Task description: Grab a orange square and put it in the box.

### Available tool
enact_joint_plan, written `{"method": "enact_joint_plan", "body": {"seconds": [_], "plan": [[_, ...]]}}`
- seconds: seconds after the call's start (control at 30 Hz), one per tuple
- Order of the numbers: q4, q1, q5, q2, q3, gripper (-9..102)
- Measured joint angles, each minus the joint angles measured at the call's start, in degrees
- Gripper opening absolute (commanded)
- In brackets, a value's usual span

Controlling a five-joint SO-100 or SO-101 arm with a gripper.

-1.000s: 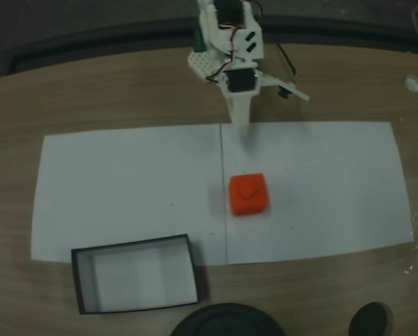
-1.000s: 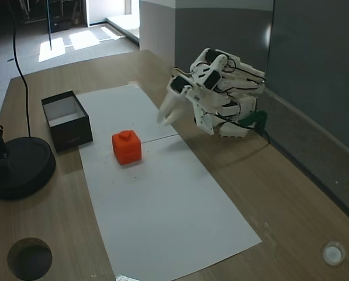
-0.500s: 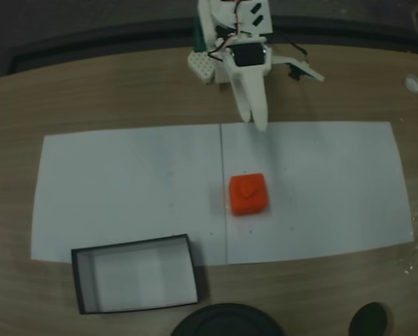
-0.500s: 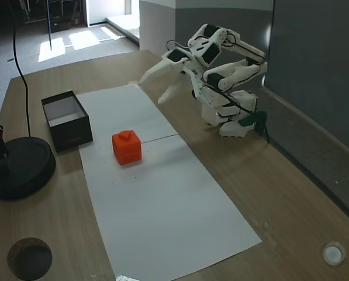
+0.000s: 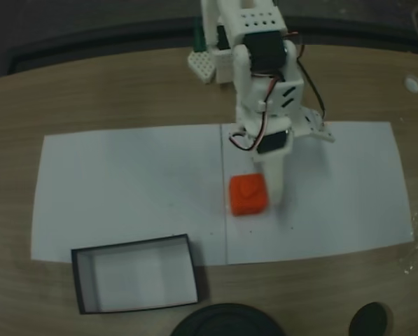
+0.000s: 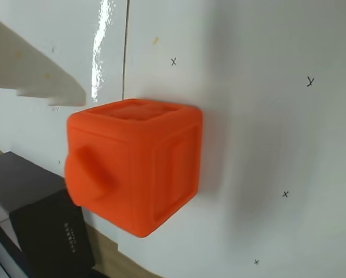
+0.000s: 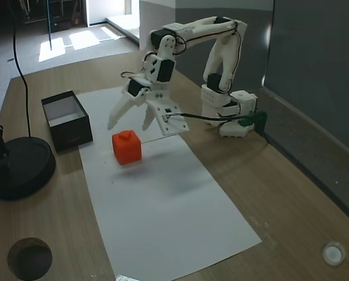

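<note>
In the wrist view, the white paper carries small handwritten marks: several "x" crosses and one that looks like a "y" at far right. The box has a line of tiny white print, too small to read.

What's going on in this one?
A white arm is reaching for the orange square, which sits on white paper. The gripper hangs open just above and behind the square, not touching it. The box stands empty at the paper's edge, some way off. Nothing has been grasped yet.
</note>
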Motion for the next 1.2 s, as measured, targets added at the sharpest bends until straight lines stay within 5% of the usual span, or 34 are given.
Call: {"method": "enact_joint_plan", "body": {"seconds": [0.47, 0.73, 0.93, 1.2], "plan": [[-0.8, 5.5, 0.0, -13.5, -4.7, 37], [-1.8, 5.2, -2.3, -17.9, -7.0, 4], [-2.2, 5.1, -3.0, -18.3, -7.7, 4], [7.7, 10.8, -3.4, -17.0, -24.5, 4]]}}
